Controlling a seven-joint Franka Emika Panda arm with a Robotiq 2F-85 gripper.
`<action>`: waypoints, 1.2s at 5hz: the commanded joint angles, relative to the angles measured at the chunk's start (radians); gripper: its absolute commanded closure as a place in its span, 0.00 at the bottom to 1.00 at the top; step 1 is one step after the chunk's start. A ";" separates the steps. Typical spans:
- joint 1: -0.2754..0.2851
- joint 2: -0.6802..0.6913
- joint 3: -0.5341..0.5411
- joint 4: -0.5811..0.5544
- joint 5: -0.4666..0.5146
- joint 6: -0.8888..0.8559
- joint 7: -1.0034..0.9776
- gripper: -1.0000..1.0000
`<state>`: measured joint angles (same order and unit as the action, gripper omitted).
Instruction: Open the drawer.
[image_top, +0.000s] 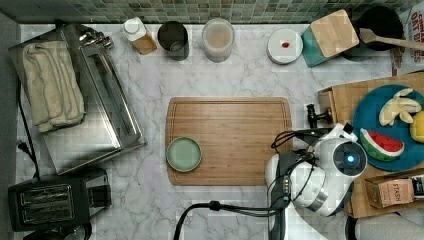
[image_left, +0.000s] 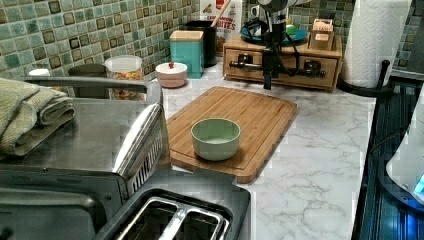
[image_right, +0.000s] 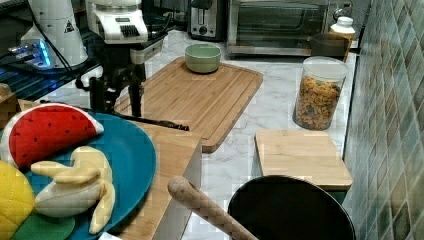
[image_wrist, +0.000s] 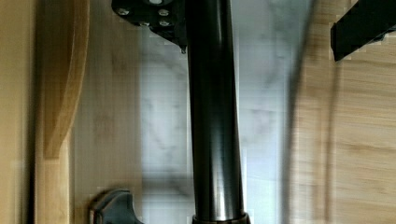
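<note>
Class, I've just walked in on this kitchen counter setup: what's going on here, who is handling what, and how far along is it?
A single robot arm is working at the wooden drawer unit that carries a blue plate of toy fruit. Its pincer reaches down at the drawer's long black bar handle, which the wrist view shows up close. In the left view the drawer front looks roughly level with the unit, so it seems barely opened, if at all. The cutting board with a green bowl sits untouched nearby.

I see my white arm (image_top: 320, 175) bent low, its wrist pointing down, and my gripper (image_left: 268, 70) hangs vertical with the black fingers (image_right: 136, 95) apart.
</note>
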<state>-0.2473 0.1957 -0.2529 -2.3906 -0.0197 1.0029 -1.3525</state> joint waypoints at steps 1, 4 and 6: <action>0.238 -0.161 0.272 -0.230 0.125 -0.038 0.207 0.00; 0.238 -0.212 0.332 -0.220 0.123 -0.087 0.245 0.00; 0.237 -0.212 0.333 -0.220 0.123 -0.087 0.245 0.00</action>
<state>-0.1089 0.0054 -0.0099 -2.6094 0.0656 0.9507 -1.0850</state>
